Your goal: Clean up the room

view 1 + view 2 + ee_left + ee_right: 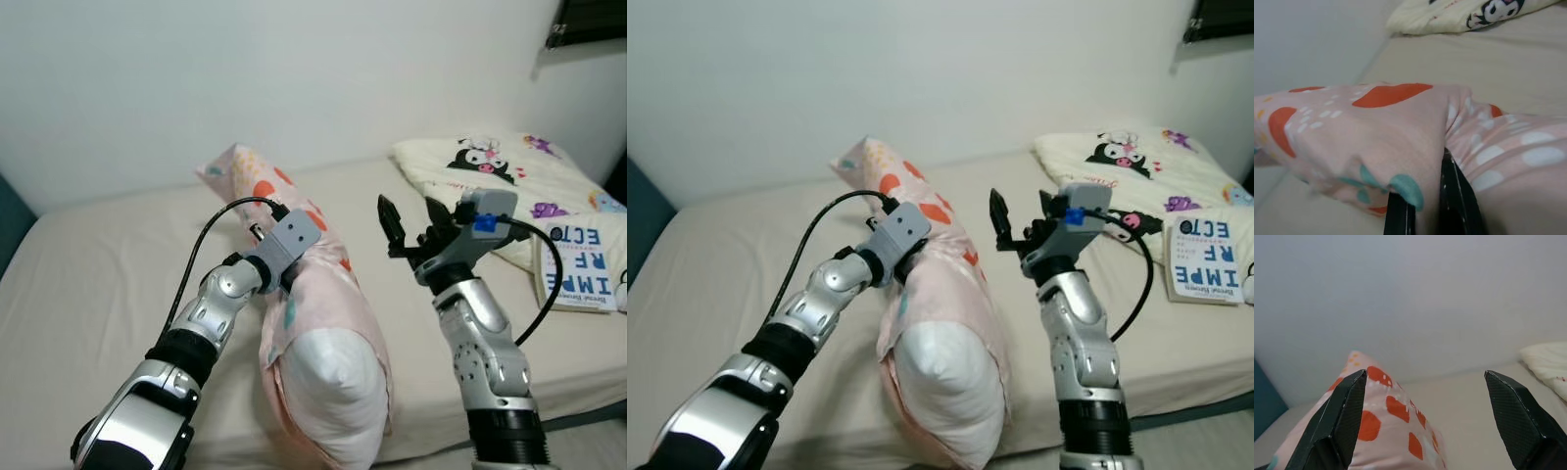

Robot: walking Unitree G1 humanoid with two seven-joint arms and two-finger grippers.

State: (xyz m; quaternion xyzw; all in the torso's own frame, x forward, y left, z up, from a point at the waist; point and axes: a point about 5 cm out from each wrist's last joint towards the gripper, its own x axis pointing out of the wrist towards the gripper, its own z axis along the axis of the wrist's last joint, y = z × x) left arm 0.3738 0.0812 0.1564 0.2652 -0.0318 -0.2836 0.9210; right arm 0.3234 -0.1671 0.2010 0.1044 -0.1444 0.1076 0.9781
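- Left eye view: a long pink pillow [323,323] with red, white and green spots, held up above the bed [98,264] by the left gripper, its far end pointing toward the wall, its white inside poking out at the near end. Left gripper [294,257] pressed into the pillow's side, fingers hidden in the cloth. Right gripper [411,227] up in the air just beside the pillow, fingers spread wide, holding nothing.
- Right eye view: a cream cartoon pillow [1136,162] at the bed's far right corner, and a book [1205,259] near the right edge.
- Left wrist view: two black fingers [1454,200] close together, pinching a fold of the pink cloth between them.
- Right wrist view: both black fingers [1339,418] far apart, the spotted pillow below them.
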